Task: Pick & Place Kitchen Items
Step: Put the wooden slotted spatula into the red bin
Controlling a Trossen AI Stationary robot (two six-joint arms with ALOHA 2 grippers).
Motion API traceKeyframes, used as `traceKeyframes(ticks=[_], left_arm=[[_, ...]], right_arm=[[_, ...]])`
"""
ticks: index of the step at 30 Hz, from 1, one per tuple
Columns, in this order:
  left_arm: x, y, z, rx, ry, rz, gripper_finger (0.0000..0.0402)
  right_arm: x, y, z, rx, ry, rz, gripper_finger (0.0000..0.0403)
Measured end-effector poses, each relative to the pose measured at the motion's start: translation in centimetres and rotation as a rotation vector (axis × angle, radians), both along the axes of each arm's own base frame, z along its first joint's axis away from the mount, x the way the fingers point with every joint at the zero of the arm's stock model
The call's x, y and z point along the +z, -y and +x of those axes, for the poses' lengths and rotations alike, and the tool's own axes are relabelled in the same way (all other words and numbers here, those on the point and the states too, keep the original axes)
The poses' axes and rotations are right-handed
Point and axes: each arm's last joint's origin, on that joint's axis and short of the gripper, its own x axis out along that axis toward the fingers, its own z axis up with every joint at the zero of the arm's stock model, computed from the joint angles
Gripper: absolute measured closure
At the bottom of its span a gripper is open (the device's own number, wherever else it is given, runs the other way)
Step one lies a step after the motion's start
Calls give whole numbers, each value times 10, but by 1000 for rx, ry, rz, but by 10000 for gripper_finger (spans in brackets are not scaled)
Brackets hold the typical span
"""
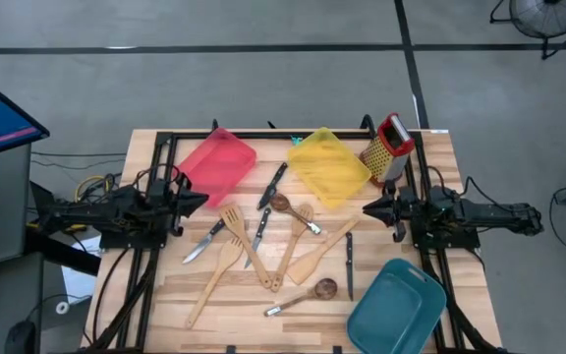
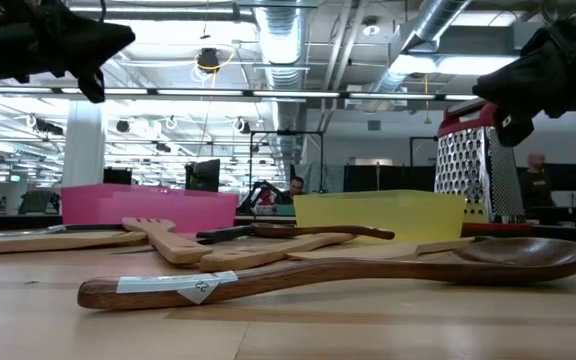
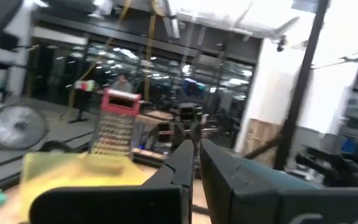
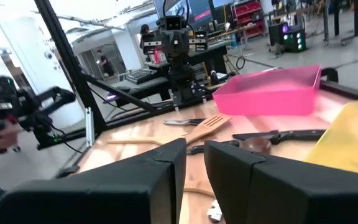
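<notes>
Wooden spoon lies across the table, bowl toward the right arm.

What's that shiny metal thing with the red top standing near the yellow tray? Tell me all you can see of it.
It is a box grater: a steel body punched all over with small holes, capped by a red top with a handle. It stands upright on the wooden table at the far right corner, just beside the yellow tray; whether they touch is unclear. Nothing holds it; the right pincer is nearer the viewer, apart from it.
</notes>
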Motion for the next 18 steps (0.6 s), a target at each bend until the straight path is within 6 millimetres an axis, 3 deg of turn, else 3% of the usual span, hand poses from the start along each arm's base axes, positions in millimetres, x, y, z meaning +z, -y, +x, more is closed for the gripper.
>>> traceKeyframes(ticks=[10,18], left_arm=[[-11,5,17,-161,-179,-58,295],[29,14,43,-346,-251,-60,229]], right_arm=[[3,0,0,-2,36,25,331],[4,0,0,-3,39,24,331]])
